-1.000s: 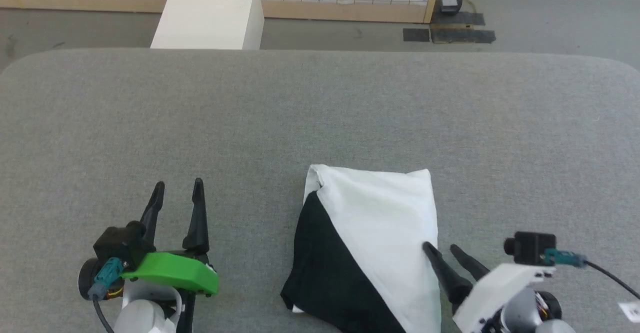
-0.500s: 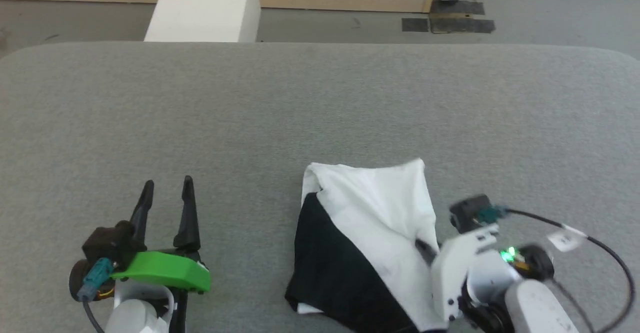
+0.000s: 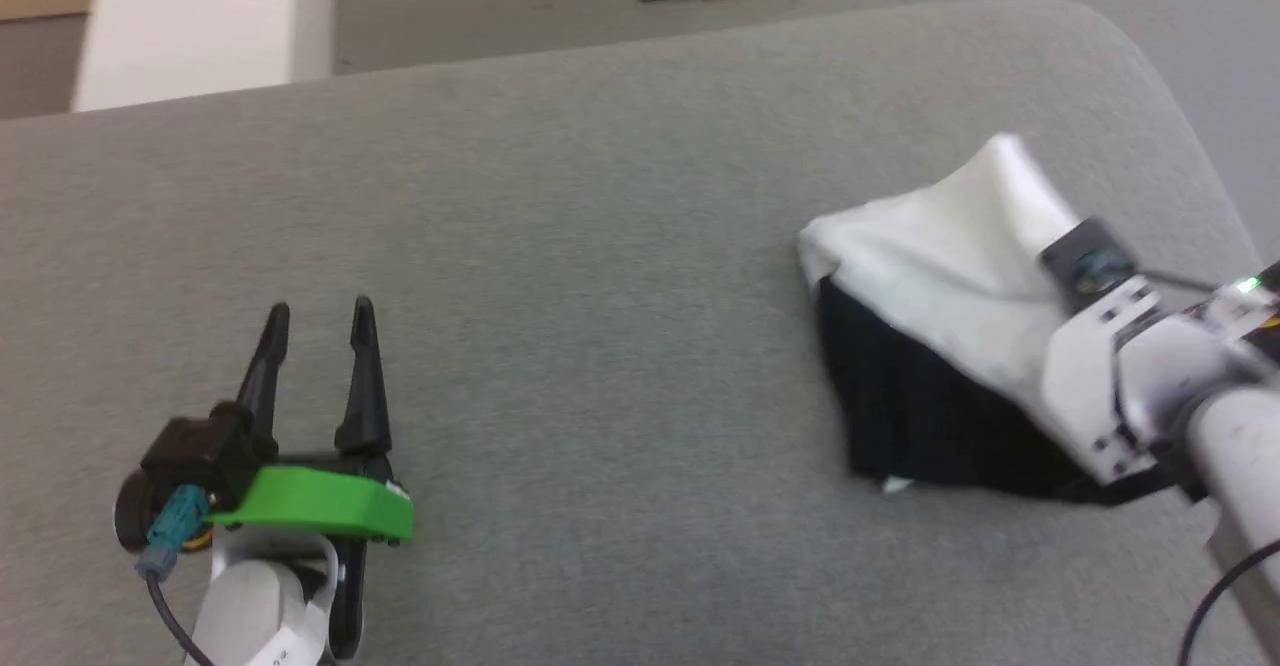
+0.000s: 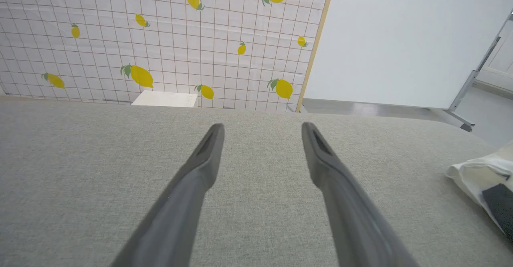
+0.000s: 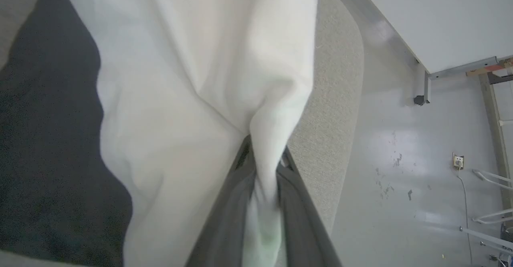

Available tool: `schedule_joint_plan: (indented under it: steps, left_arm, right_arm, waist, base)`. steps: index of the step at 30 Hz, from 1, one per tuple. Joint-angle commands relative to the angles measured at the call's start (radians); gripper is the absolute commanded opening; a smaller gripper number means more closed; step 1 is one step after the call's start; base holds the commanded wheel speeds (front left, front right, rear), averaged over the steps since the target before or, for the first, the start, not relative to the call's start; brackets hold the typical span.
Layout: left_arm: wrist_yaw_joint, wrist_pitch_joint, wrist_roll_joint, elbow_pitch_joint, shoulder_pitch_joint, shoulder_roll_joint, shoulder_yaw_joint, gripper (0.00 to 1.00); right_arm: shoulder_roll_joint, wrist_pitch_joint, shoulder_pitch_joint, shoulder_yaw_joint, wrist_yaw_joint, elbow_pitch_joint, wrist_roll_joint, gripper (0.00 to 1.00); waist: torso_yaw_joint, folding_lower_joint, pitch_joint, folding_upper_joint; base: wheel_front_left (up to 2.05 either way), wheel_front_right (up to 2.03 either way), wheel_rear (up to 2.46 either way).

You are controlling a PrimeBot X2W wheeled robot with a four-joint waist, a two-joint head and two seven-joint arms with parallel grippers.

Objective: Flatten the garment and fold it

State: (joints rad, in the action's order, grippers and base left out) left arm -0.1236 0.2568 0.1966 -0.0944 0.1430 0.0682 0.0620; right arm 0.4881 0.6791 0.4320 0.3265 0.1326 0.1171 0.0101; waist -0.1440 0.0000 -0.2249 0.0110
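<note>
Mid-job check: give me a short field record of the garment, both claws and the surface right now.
table: grey fabric-covered surface
garment: bunched white-and-black bundle near the table's right edge, white part raised in a peak
right claw: shut on the garment's white fabric
left claw: open, empty, above bare table, apart from the garment
flattening: not yet done

Dark tapered jaws, green left wrist cover [image 3: 318,507], white right bracket [image 3: 1088,386].
</note>
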Motion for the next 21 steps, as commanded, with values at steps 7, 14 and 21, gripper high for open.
schedule_joint_plan:
  steps: [7, 14, 21]
  left_arm:
    - [-0.007, 0.005, -0.04, 0.023, 0.093, 0.061, -0.01, 1.0]
    - [-0.007, -0.007, -0.043, 0.042, 0.15, 0.101, -0.026, 1.0]
    - [-0.004, -0.023, -0.043, 0.05, 0.164, 0.116, -0.036, 1.0]
  right_arm:
    - [0.008, -0.132, 0.144, -0.124, -0.002, 0.181, -0.063, 0.0]
    - [-0.036, -0.263, 0.229, -0.281, -0.002, 0.323, -0.144, 0.0]
    - [-0.098, -0.34, 0.294, -0.423, -0.002, 0.425, -0.236, 0.0]
  waist:
    - [-0.161, 0.0, -0.212, -0.011]
    - [-0.148, 0.0, -0.292, -0.011]
    - [-0.121, 0.0, -0.32, -0.011]
  base:
    - [0.0, 0.0, 0.0]
    - [0.0, 0.0, 0.0]
    - [0.0, 0.0, 0.0]
